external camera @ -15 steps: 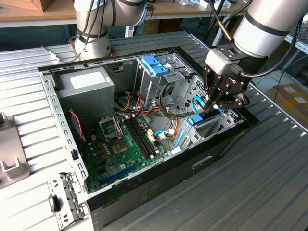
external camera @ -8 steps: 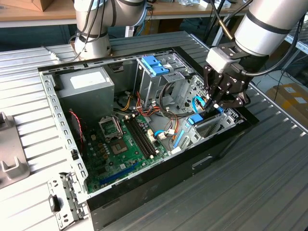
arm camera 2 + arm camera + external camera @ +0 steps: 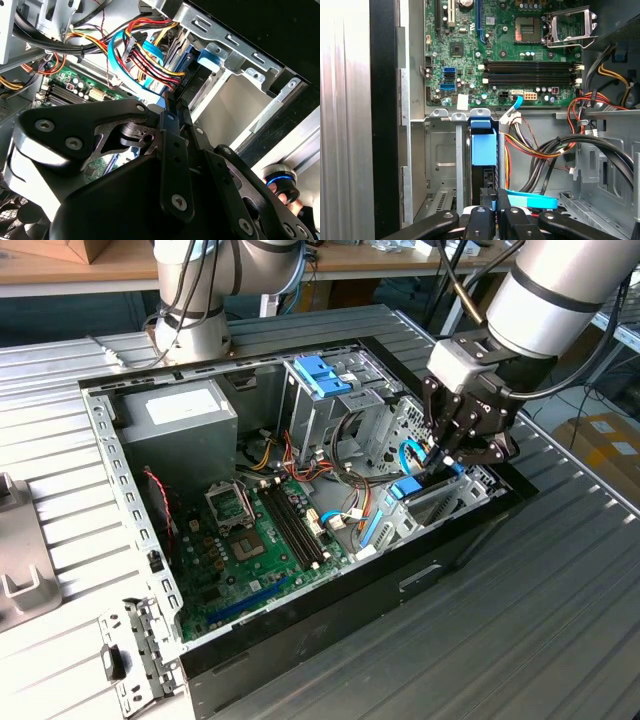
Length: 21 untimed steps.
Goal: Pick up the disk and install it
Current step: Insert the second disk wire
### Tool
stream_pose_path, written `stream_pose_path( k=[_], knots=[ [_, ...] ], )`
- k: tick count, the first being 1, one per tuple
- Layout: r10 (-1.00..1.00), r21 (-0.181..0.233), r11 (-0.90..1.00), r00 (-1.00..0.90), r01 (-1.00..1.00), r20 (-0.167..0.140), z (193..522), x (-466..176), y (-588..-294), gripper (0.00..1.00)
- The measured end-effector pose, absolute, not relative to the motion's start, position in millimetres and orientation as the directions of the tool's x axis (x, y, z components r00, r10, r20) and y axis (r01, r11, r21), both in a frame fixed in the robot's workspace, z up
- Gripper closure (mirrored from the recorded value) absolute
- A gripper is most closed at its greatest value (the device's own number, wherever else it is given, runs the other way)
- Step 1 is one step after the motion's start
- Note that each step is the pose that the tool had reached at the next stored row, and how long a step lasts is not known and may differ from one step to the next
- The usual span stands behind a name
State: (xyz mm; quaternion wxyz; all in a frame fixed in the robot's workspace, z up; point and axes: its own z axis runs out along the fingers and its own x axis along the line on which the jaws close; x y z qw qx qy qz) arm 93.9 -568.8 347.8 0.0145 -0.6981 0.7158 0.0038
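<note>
The disk (image 3: 412, 490) stands on edge in the drive bay at the open computer case's front corner, on the exterior view's right. Its blue side rail (image 3: 483, 145) faces up between the bay's metal walls, with the dark body (image 3: 192, 85) below it. My gripper (image 3: 443, 458) hangs straight above the bay. In both wrist views its fingers (image 3: 482, 220) lie close together, and the tips (image 3: 172, 107) rest against the disk's near end. A blue data cable (image 3: 532, 201) runs right beside the fingers.
Inside the case are the green motherboard (image 3: 250, 550), a grey power supply (image 3: 180, 425) at the back and a metal cage with a blue latch (image 3: 318, 375). Bundled coloured wires (image 3: 540, 150) crowd the space beside the bay. A second arm's base (image 3: 190, 325) stands behind the case.
</note>
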Motion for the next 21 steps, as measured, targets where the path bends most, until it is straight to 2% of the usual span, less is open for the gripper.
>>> stream_pose_path(
  k=[6,13,21],
  knots=[
    [-0.999,-0.014,0.025,-0.025,-1.0,-0.026,343.9,93.9,-568.9,0.84],
    [-0.998,-0.014,0.026,-0.025,-1.0,-0.051,343.6,93.9,-572.8,0.84],
    [-0.998,-0.013,0.026,-0.025,-1.0,-0.053,342.2,93.9,-575.4,0.84]
  ],
)
